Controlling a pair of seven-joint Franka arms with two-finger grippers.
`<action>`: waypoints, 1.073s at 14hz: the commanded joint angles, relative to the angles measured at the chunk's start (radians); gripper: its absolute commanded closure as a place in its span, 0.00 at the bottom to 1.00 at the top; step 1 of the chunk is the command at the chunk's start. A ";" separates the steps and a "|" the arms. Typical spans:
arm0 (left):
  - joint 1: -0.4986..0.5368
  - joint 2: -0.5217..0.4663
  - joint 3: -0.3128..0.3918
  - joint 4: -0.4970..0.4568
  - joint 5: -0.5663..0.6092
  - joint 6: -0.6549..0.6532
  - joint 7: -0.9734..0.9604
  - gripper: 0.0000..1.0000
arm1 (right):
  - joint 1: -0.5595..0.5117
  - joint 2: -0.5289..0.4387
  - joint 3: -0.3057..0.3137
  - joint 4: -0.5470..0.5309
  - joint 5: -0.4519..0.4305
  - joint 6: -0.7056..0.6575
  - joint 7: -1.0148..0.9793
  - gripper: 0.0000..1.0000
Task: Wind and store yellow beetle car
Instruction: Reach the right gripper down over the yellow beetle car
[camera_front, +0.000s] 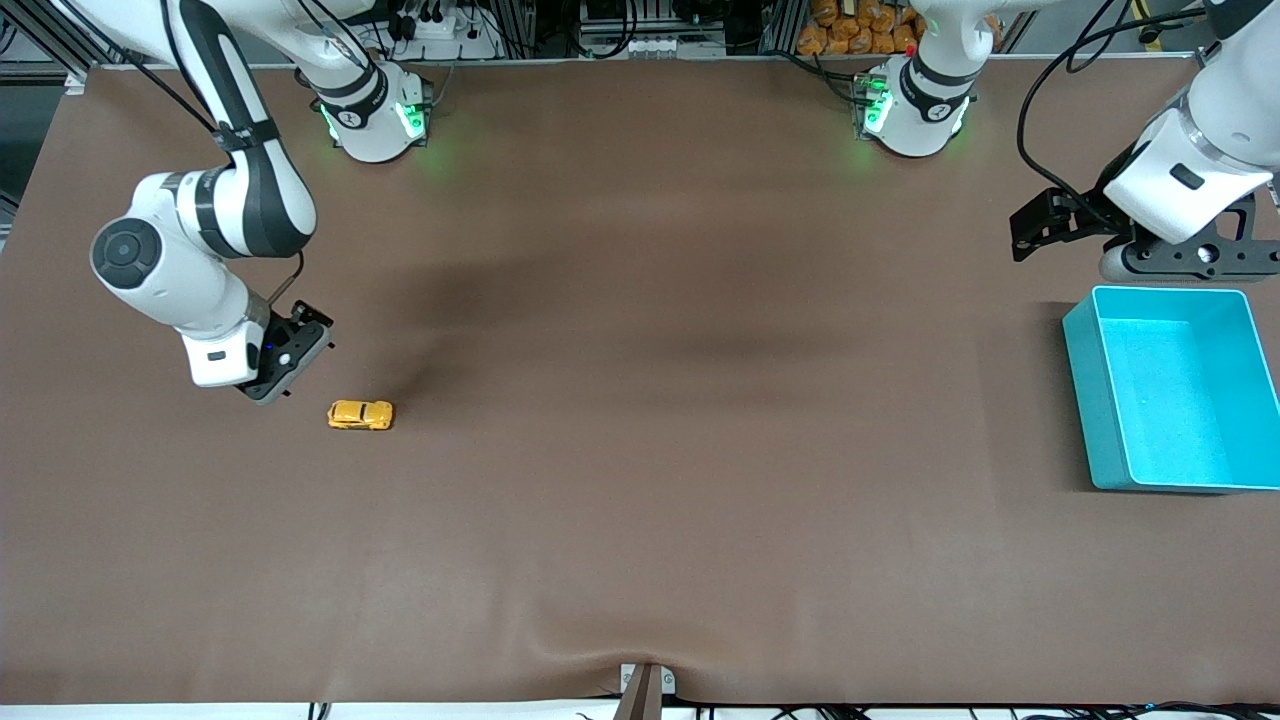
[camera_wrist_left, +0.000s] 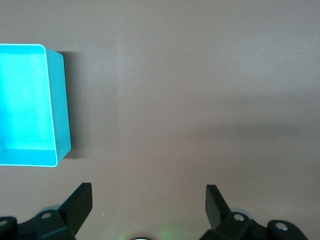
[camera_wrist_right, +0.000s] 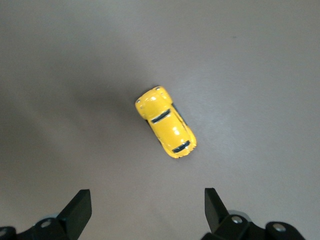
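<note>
Yellow beetle car on table, right gripper beside it, left gripper near bin, fingers spread.

Both arms hover with fingers spread, right end effector and left end effector empty.

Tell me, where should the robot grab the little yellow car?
Probably across its two long sides, coming straight down from above. The yellow beetle car sits flat on its wheels on the table, and its rounded body is narrow. The right hand is open above it, wide enough to fit.
</note>
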 joint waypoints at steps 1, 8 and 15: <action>0.004 -0.006 -0.007 0.002 0.025 0.004 -0.007 0.00 | 0.028 0.052 -0.004 0.022 -0.036 0.015 -0.040 0.07; 0.004 -0.006 -0.007 0.002 0.025 0.004 -0.007 0.00 | 0.054 0.184 -0.004 0.092 -0.108 0.133 -0.115 0.09; 0.004 -0.006 -0.007 0.002 0.025 0.004 -0.007 0.00 | 0.056 0.285 -0.002 0.133 -0.104 0.178 -0.195 0.21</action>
